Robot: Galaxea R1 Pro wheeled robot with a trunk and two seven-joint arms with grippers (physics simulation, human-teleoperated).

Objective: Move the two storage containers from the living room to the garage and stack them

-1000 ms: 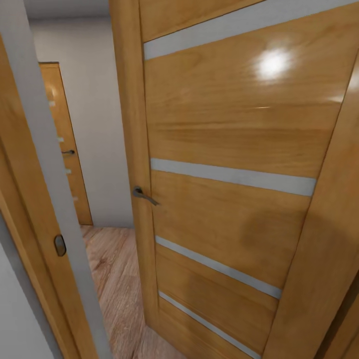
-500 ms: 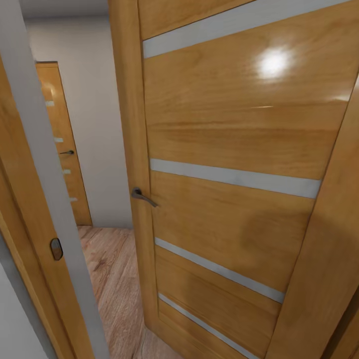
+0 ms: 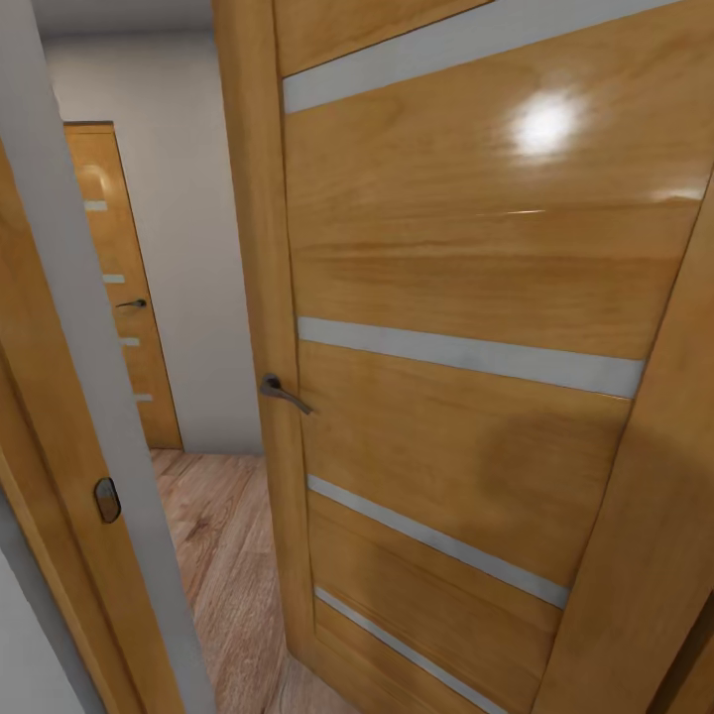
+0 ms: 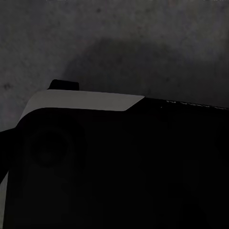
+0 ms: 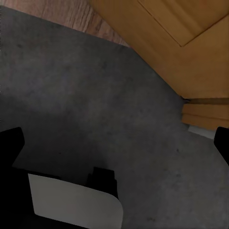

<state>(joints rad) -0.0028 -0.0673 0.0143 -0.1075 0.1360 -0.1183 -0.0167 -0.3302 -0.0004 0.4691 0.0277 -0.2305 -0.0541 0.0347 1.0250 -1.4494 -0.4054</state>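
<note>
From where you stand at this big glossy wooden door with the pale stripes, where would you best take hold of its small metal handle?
Grip the dark metal lever handle along its straight bar, which sticks out toward the middle of the honey-coloured wooden door. Come from the side nearer the middle of the door, since the lever's free end is exposed there. This is only a judgement.

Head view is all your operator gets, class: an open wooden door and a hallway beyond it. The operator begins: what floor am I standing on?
Observer: The right wrist view shows a dark grey concrete floor below you.
Operator: Where does it end?
Observer: It meets the wood planks next to the bottom of the door.
Operator: Is my right claw carrying anything?
Observer: No. The right claw is open, with bare concrete between its fingers.
</note>
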